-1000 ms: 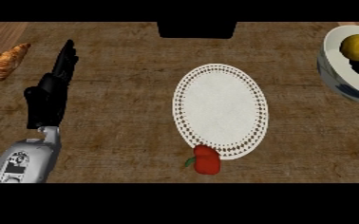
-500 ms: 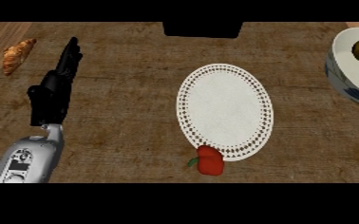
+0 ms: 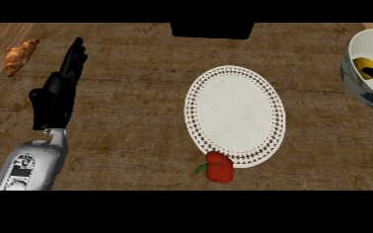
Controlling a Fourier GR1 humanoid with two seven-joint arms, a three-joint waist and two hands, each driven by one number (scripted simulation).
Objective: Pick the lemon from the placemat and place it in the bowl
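At 9 o'clock on the counter (image 3: 146, 79), left hand (image 3: 56, 95) rests w/ fingers straight, holding nothing. Lemon (image 3: 362, 64) sits in bowl (image 3: 353, 76) at 3 o'clock; red pepper (image 3: 218, 167) touches placemat (image 3: 233, 114) edge at 6.

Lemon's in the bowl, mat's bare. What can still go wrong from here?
1. The bowl is cut off at the right edge, so the yellow lemon in it is only partly visible and hard to confirm.
2. The red pepper overlaps the placemat rim and could be mistaken for a target.
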